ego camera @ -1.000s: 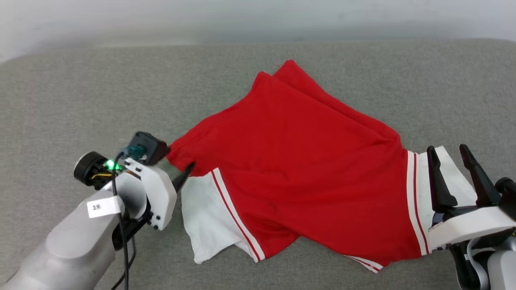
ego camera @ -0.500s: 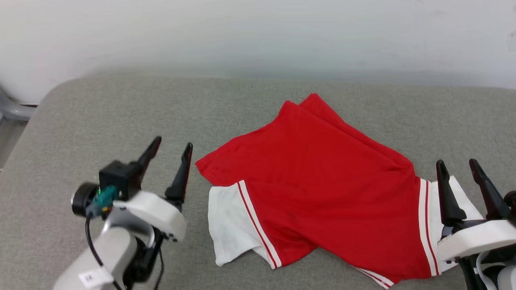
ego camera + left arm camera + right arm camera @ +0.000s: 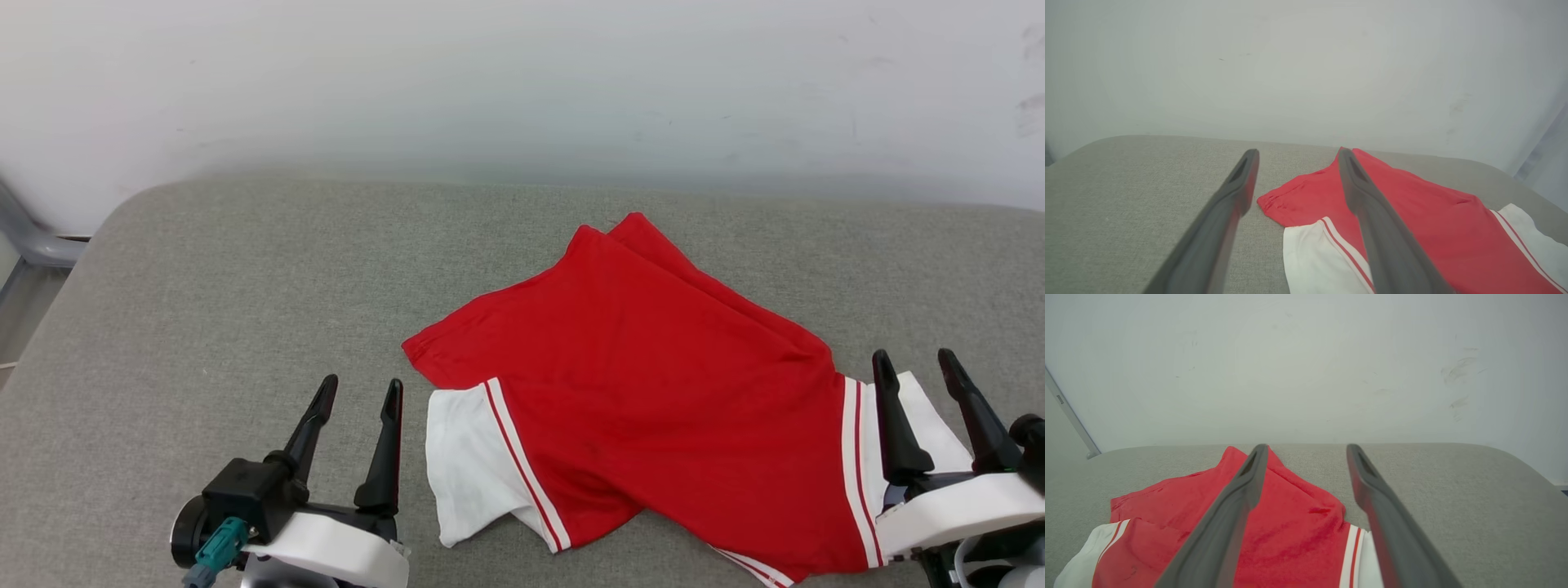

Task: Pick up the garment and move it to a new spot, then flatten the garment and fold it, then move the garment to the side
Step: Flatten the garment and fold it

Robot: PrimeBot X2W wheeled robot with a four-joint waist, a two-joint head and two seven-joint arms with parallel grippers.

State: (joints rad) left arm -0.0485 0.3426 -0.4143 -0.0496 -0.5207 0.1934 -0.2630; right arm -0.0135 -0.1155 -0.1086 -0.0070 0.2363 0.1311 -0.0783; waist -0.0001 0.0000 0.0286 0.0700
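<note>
The garment (image 3: 653, 384) lies right of centre in the head view on a grey cushioned surface (image 3: 204, 286), plain red side up, with no print showing. It is not spread square: the body runs at a slant, one corner pointing toward the upper middle of the frame, where a second red layer peeks out from under the top one, so the cloth is doubled there. One white sleeve (image 3: 465, 457) with red-and-white trim sticks out at the lower centre, and the other white sleeve (image 3: 922, 416) lies at the lower right. The left gripper (image 3: 362, 382) sits at the lower left, fingers apart and empty, just beside the near sleeve but clear of the cloth. The right gripper (image 3: 912, 355) at the lower right is likewise spread and holds nothing, its fingers standing over the far sleeve; whether they touch it I cannot tell. Each wrist view looks along parted fingers at the shirt and the pale wall (image 3: 490, 82) behind. One gripper at each end of the shirt suits a two-handed pick at the sleeves or shoulders, probably to pull the skewed body out flat; the doubled layer and slanted lie suggest flattening is not yet done, and a one-sided tug could bunch it more
</note>
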